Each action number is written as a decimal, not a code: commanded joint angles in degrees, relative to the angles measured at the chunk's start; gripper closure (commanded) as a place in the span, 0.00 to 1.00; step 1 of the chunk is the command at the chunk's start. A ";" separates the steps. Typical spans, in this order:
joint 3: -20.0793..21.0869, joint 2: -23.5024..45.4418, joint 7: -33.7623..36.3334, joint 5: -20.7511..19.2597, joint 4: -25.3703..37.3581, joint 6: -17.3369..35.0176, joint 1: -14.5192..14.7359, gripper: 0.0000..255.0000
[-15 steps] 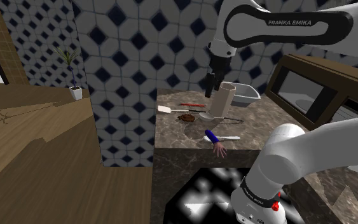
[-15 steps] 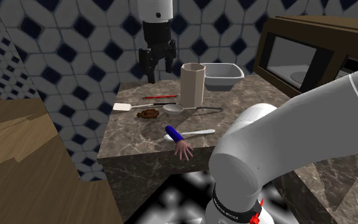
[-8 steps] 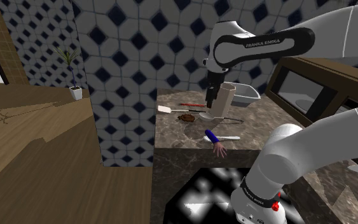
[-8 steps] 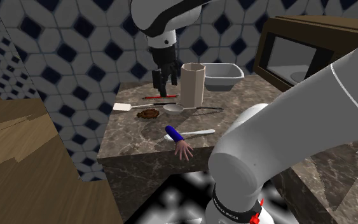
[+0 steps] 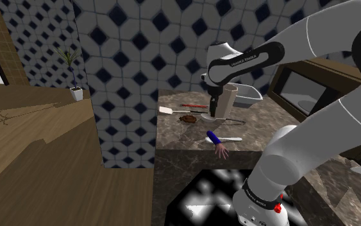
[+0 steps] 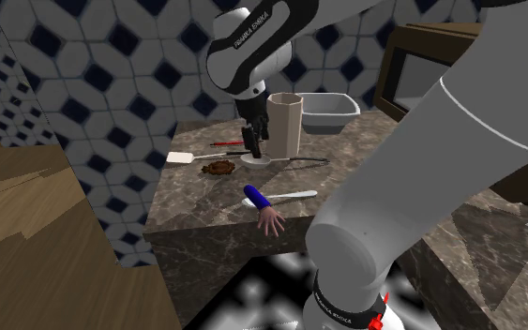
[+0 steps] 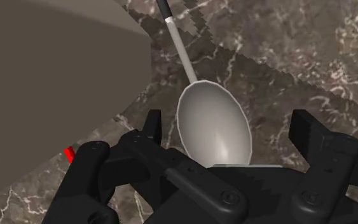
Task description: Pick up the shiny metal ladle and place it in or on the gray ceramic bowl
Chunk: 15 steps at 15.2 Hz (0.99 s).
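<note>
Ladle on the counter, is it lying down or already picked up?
Lying down. The shiny silver ladle rests flat on the dark marble counter, bowl up, between the open fingers of the black end effector, untouched.

On the counter [image 6: 205,202], the ladle [image 7: 212,127] lies just beside the tall cup [image 6: 285,127], with the bowl [image 6: 332,111] behind that cup.

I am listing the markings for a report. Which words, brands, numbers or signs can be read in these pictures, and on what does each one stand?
"FRANKA EMIKA": white letters on the dark panel of a white arm link, readable in the shoulder view and the second exterior view.
White lettering on the black band at the arm's base: too small to read.
The ladle carries no text.
</note>
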 commanded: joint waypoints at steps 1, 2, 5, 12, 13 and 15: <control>-0.78 1.52 -0.93 -0.87 -0.46 1.93 -0.31 0.00; -0.98 1.92 -0.89 -1.05 -0.93 2.81 -0.41 0.00; -1.59 3.22 -0.77 -1.59 -2.28 5.51 -0.71 0.00; -2.08 4.48 -0.68 -2.04 -3.35 7.88 -1.00 0.00; -2.07 4.48 -0.68 -2.03 -3.35 7.88 -1.01 0.00; -2.06 4.48 -0.69 -2.03 -3.35 7.88 -1.02 0.00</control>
